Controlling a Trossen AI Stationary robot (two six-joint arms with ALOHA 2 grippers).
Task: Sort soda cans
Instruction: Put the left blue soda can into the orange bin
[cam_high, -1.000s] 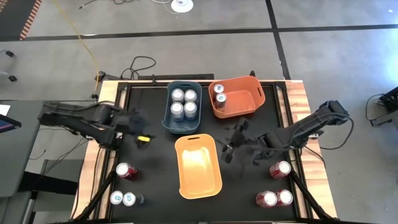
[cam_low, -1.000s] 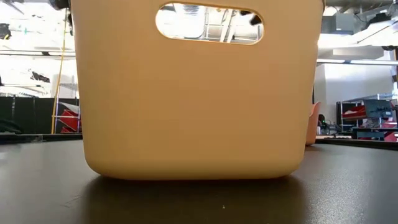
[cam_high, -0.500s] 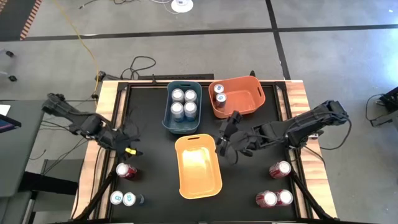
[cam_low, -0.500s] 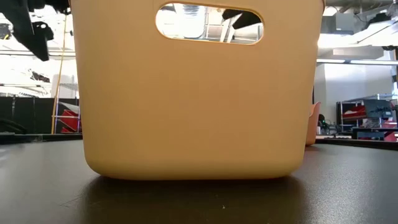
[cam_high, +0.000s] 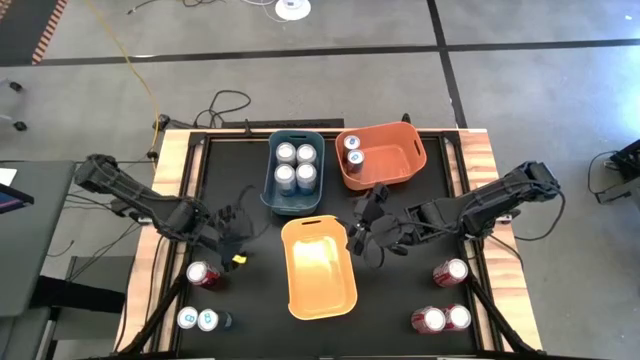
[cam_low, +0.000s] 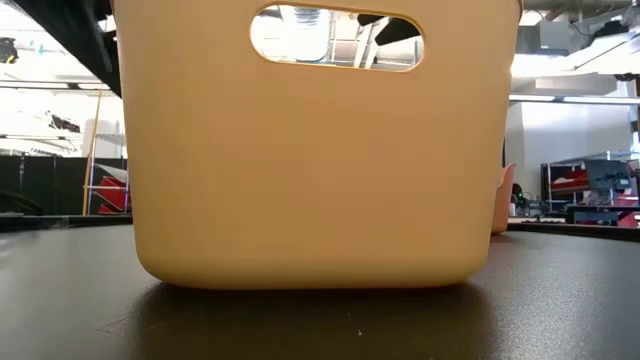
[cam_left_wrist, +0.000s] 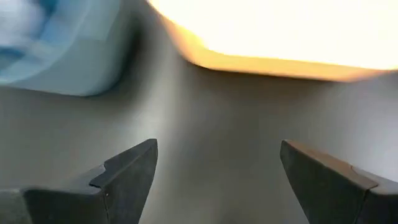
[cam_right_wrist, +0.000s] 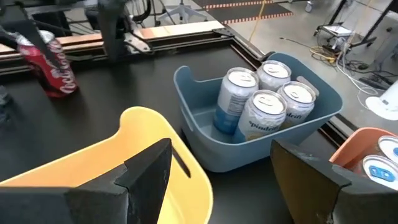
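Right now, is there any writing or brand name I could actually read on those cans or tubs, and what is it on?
"pindrift" or similar, only partly legible: on a silver can in the blue bin.
White script on the red can: too blurred and tilted to read.
Blue marks on the can tops in the orange bin: too small.
Yellow bin: no text.

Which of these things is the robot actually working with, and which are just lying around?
Part of the job:
blue cans, in the blue bin
white cans, in the orange bin
red cans, on the table
yellow bin
left gripper
right gripper

Just lying about:
yellow cable
black cables
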